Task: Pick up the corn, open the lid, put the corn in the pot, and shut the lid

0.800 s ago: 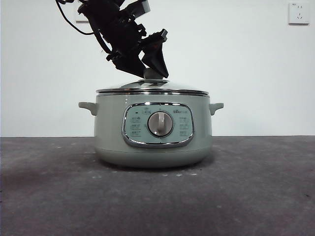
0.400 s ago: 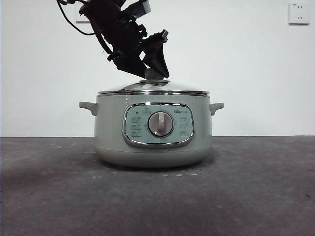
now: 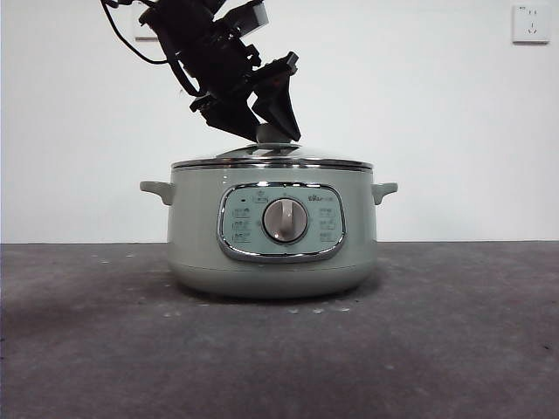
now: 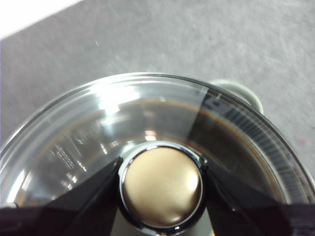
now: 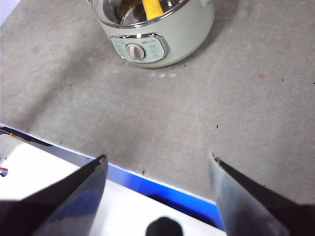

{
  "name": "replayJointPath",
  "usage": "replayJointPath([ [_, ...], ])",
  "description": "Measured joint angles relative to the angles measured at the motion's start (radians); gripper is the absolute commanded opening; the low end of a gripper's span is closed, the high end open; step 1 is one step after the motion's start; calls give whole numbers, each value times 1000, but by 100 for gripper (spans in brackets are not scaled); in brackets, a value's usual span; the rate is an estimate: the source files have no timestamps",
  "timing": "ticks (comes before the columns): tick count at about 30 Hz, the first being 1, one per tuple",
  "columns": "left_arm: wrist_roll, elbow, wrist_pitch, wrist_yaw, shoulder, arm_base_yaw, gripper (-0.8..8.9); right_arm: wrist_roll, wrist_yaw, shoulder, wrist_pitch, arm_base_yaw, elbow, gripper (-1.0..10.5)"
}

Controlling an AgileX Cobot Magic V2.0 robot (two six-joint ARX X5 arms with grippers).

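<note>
left wrist view: my left claw (image 4: 160,184) clenches the lid (image 4: 147,128) knob; i'd seat the rim squarely on the pot (image 3: 272,229), then release.

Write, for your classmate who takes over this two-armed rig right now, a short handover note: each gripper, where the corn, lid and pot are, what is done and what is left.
Left gripper: shut on the lid's knob, above the pot.
Right gripper: open, empty, hanging back over the table's near edge.
Corn: lies inside the pot, seen through the glass.
Lid: sits level on the pot's rim.
Done: corn is in, lid is on.
Left: open the left gripper and lift it off the knob.
</note>
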Motion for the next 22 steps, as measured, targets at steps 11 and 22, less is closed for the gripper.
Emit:
replayJointPath([
  [11,0,1,-3,-2,0,0,78,0,0,0,0,0,0,344],
  [22,1,5,-4,-2,0,-1,415,-2,0,0,0,0,0,344],
])
